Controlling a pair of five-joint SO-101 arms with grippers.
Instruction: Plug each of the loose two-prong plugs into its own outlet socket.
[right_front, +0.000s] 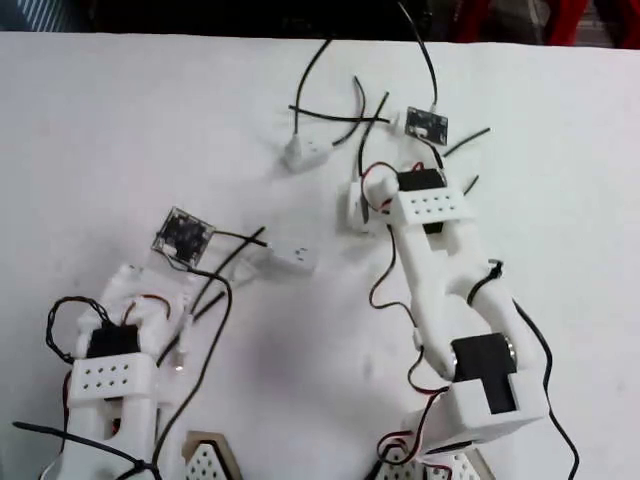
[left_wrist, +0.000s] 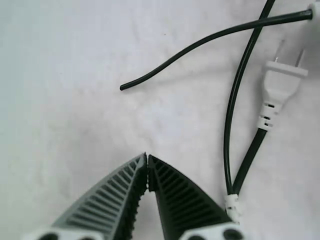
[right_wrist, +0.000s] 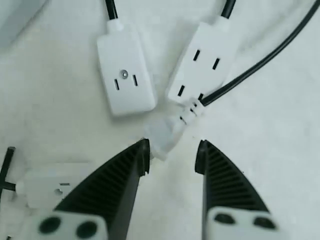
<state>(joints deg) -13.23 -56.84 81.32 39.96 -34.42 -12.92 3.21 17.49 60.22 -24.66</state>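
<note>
White table (right_front: 90, 120), both arms on it. My right gripper (right_wrist: 172, 152) is wide open w/ nothing clamped. Just past it I see the first socket (right_wrist: 125, 75) and second socket (right_wrist: 202, 55) lying side by side, faces up. A white plug (right_wrist: 164, 135) lies btwn the jaws, close to one finger, its cable end against the second socket's edge. My left gripper (left_wrist: 147, 161) is fully closed, nothing in it, over bare table. A loose plug (left_wrist: 281, 80) lies nearby, prongs free, next to a black cable (left_wrist: 232, 100).

Lab bench (right_front: 100, 120) — bare circuit boards (right_front: 183, 235), loose cables (left_wrist: 234, 100).
</note>
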